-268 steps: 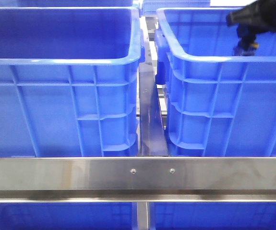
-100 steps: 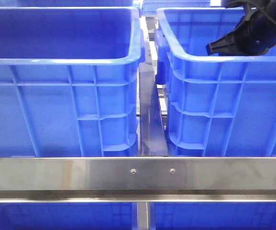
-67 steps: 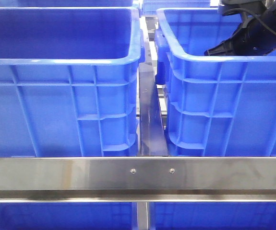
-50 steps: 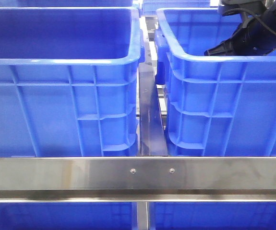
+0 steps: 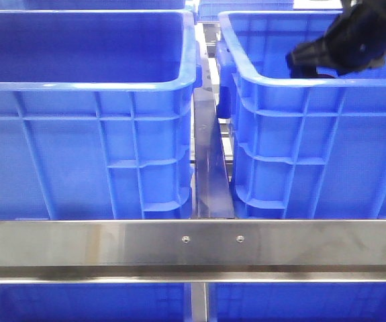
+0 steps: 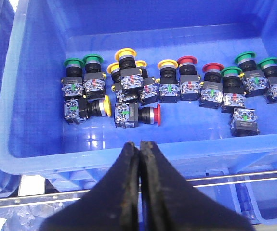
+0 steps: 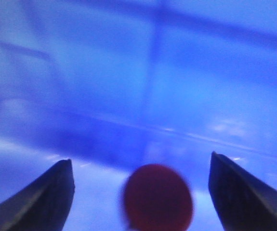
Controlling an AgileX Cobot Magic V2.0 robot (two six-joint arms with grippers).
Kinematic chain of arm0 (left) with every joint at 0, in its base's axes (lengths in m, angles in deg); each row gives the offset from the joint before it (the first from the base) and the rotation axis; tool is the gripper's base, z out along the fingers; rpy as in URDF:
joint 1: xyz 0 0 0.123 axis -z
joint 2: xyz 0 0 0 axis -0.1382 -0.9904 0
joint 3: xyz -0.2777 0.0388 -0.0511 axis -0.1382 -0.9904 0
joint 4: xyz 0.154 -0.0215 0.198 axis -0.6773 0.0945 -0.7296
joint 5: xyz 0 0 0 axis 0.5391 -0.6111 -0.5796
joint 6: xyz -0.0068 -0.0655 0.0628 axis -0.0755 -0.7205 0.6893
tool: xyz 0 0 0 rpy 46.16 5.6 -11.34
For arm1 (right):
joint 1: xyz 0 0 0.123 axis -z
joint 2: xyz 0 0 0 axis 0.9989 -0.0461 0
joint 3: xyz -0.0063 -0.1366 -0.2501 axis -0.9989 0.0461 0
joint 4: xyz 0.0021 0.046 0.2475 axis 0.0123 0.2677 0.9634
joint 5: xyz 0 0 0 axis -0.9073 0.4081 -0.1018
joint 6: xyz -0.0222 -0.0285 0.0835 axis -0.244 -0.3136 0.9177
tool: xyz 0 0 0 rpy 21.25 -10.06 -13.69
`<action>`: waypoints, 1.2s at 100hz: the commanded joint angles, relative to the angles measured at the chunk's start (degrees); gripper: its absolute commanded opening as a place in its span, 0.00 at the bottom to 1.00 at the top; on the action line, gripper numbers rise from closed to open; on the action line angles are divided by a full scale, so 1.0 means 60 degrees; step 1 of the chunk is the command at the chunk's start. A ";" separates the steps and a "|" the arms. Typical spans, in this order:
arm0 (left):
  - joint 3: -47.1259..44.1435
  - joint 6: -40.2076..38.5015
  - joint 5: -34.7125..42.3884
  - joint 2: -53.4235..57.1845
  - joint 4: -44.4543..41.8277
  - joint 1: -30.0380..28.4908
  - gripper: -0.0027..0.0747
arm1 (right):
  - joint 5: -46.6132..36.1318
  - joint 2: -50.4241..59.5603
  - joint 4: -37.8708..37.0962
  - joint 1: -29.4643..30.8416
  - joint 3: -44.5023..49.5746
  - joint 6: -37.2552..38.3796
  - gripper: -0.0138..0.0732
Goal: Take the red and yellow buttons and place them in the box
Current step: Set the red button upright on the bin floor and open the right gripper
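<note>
The right end effector [image 7: 140, 192] hangs wide open around a red button [image 7: 158, 197] inside the box [image 5: 300, 134]. Light, hard, probably slippery; best gripped across its round cap.

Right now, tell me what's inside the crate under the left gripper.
The blue crate holds a cluster of push buttons: yellow caps, red caps and green caps. The shut left gripper hides a little of the near wall only.
</note>
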 commanded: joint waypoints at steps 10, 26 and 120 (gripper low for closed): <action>0.0260 -0.0085 0.0560 0.0006 0.0080 -0.0020 0.01 | 0.1722 0.1517 0.0799 0.0528 -0.0232 -0.0057 0.84; 0.0260 -0.0085 0.0560 0.0006 0.0080 -0.0020 0.01 | 0.2695 0.2503 0.0821 0.1266 -0.0144 0.0278 0.84; 0.0260 -0.0085 0.0551 0.0006 0.0164 -0.0020 0.01 | 0.1657 1.0432 0.0331 0.2172 0.5848 0.0691 0.84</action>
